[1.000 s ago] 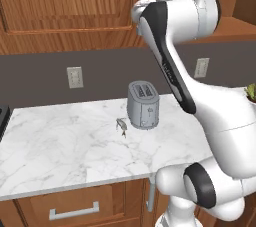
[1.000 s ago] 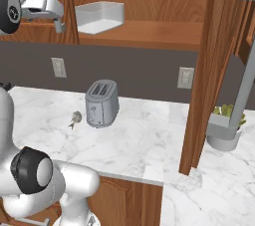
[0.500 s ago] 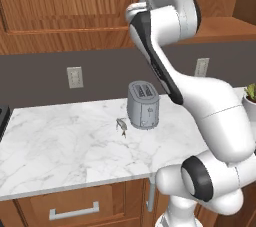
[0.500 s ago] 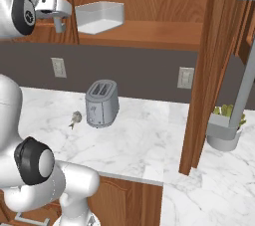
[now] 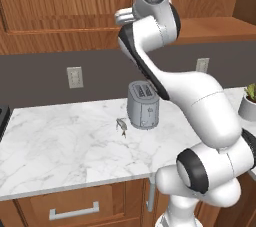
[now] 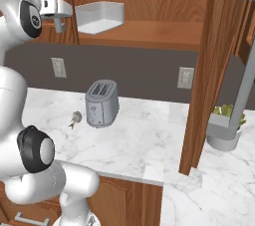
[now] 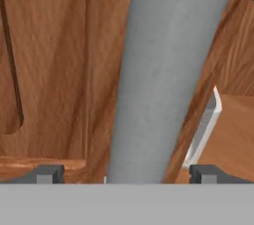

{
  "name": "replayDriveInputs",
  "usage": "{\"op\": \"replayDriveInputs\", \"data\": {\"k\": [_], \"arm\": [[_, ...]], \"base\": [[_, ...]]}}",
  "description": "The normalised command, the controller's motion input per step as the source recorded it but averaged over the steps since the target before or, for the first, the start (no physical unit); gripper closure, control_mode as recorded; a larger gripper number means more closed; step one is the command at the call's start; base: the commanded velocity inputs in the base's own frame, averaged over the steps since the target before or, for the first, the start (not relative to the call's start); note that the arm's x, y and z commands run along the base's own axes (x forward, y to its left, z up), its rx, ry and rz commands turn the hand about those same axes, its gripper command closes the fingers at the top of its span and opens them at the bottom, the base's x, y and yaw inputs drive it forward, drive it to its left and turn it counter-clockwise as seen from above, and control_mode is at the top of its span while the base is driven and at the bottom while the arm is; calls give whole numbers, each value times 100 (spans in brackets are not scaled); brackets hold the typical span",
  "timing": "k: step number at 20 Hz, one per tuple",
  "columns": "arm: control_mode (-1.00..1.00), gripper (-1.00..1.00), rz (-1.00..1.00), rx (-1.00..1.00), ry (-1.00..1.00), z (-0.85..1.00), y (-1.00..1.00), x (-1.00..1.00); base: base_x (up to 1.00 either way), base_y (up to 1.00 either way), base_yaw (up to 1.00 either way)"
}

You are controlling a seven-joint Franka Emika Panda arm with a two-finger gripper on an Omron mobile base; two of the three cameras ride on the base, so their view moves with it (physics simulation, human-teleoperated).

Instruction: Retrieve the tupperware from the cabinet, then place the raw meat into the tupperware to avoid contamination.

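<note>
The tupperware, a whitish translucent tub, sits on the shelf of the brown wood cabinet; a sliver of the tupperware shows past a door edge. One cabinet door stands swung open at the right. My gripper is open, its fingertips on either side of the vertical grey bar handle of the left door. The gripper is just left of the tub, and the gripper is high over the counter. The raw meat, a tiny tan lump, lies left of the toaster; the raw meat rests on the marble.
The silver toaster stands at the counter's back. A potted plant sits at the right, beside the open door's handle. A drawer with a horizontal handle is below the counter. A dark stove edge is at far left.
The arm has swung leftward and the hand has edged in toward the left door's handle. The jaws stayed open. Nothing on the counter or shelf moved.
</note>
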Motion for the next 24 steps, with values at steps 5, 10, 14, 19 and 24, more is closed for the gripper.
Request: {"op": "replayDriveInputs", "data": {"k": [5,10,14,19,24], "arm": [[-100,100,0,-1,0,0,16,47],[-100,100,-1,-1,-1,-1,17,25],[-100,100,-6,1,7,-20,19,-5],[-100,100,-9,0,12,-23,46,-50],[-100,100,-8,2,10,-14,62,-90]], "base": [[0,0,0],[0,0,0],[0,0,0],[0,0,0],[0,0,0]]}}
